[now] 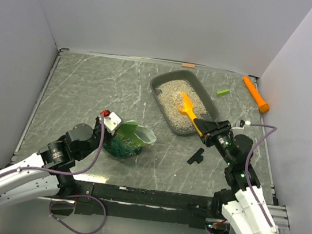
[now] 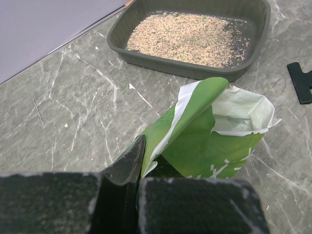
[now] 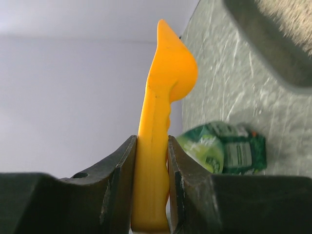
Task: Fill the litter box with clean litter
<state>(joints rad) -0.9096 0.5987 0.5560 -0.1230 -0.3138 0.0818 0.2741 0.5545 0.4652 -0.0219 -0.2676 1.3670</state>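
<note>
The dark grey litter box point(image 1: 159, 84) stands at the back right of the table, with pale beige litter point(image 1: 176, 99) covering its floor; it also shows in the left wrist view point(image 2: 161, 66), litter point(image 2: 185, 36) inside. My right gripper point(image 1: 205, 127) is shut on the handle of an orange-yellow scoop point(image 1: 187, 107), whose bowl hangs over the box; the scoop point(image 3: 161, 112) stands between the jaws. My left gripper point(image 1: 110, 123) is shut on the edge of the crinkled green bag point(image 1: 132, 140), which is open and upright point(image 2: 209, 141).
A black clip point(image 1: 197, 156) lies near the right arm and shows in the left wrist view point(image 2: 301, 80). An orange tool point(image 1: 255, 94) and a small green piece point(image 1: 223, 92) lie at the back right. White walls enclose the table.
</note>
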